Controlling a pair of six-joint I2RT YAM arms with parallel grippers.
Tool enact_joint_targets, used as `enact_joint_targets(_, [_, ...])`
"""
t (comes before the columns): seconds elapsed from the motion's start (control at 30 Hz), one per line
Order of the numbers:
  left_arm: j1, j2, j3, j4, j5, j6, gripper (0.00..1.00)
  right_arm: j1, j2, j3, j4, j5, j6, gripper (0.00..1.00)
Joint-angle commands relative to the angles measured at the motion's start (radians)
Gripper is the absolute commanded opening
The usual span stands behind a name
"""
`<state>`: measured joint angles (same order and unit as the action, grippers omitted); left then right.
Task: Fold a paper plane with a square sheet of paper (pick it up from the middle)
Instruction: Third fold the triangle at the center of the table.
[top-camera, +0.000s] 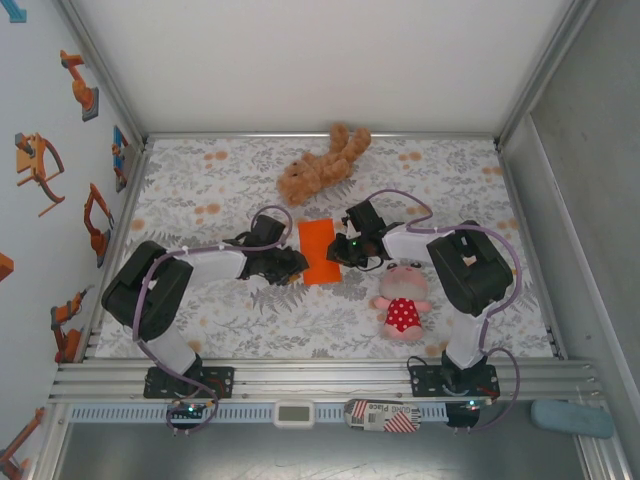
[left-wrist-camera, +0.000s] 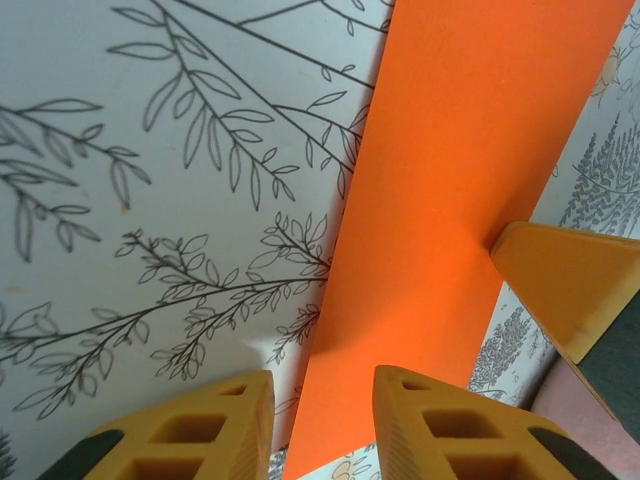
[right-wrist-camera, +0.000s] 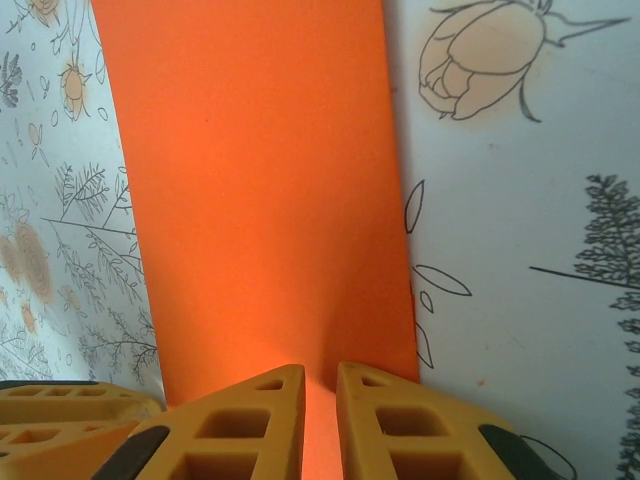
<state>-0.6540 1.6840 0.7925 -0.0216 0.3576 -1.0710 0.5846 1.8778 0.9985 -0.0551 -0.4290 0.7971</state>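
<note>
The square sheet of paper (top-camera: 320, 250), bright orange, lies as a narrow folded rectangle in the middle of the flowered table. My left gripper (top-camera: 290, 262) is at its left long edge. In the left wrist view the paper (left-wrist-camera: 470, 180) lies flat, and that gripper (left-wrist-camera: 322, 378) is open, straddling the edge, one finger over the cloth and one over the paper. My right gripper (top-camera: 338, 250) is at the paper's right side. In the right wrist view it (right-wrist-camera: 320, 370) is nearly shut over the paper (right-wrist-camera: 260, 200), which shows through the narrow gap. The paper plane is out of view.
A brown plush bear (top-camera: 322, 165) lies just behind the paper. A pink doll in a red dress (top-camera: 402, 300) lies under the right forearm, near the front. White walls enclose the table on three sides; a metal rail (top-camera: 320, 380) runs along the near edge.
</note>
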Motion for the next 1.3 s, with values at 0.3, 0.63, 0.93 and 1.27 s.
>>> enact_joint_targets(0.3, [-0.004,0.035,0.04,0.029,0.056,0.02,0.32,-0.006,0.025,-0.034,-0.032,0.029,0.01,0.16])
enact_joint_targets(0.63, [0.015,0.044,0.045,0.137,0.093,0.014,0.31,-0.007,0.023,-0.037,-0.031,0.032,0.008,0.16])
enact_joint_targets(0.93, [0.051,0.074,0.044,0.131,0.09,0.015,0.27,-0.008,0.016,-0.04,-0.031,0.036,0.007,0.16])
enact_joint_targets(1.27, [0.062,0.086,0.04,0.146,0.11,0.001,0.14,-0.011,0.005,-0.032,-0.029,0.036,0.007,0.16])
